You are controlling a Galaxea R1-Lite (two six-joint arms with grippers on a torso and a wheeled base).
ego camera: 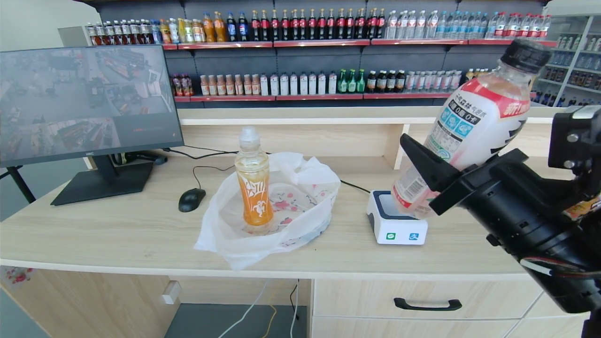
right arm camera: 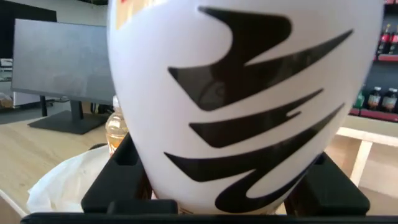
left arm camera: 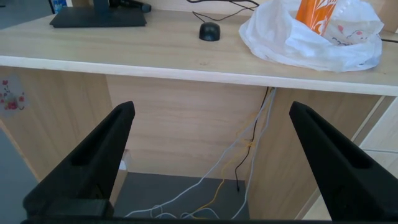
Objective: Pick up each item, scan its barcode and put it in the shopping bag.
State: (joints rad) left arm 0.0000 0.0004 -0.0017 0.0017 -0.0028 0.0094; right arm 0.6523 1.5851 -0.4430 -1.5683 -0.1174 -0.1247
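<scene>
My right gripper (ego camera: 462,176) is shut on a white bottle (ego camera: 465,126) with a black cap, held tilted with its base just above the white barcode scanner (ego camera: 394,220) on the counter. The same white bottle (right arm camera: 236,106) shows close up between the right gripper's fingers (right arm camera: 118,180). An orange drink bottle (ego camera: 253,188) stands upright inside the white shopping bag (ego camera: 300,206) at the counter's middle. My left gripper (left arm camera: 211,162) is open and holds nothing; it hangs below the counter's front edge, facing the cables under the desk. The bag (left arm camera: 311,37) lies on the counter above it.
A monitor (ego camera: 84,103) stands at the counter's left, with a black mouse (ego camera: 191,199) and cables beside the bag. Shelves of drinks (ego camera: 328,28) fill the back wall. A drawer with a black handle (ego camera: 427,305) sits below the scanner.
</scene>
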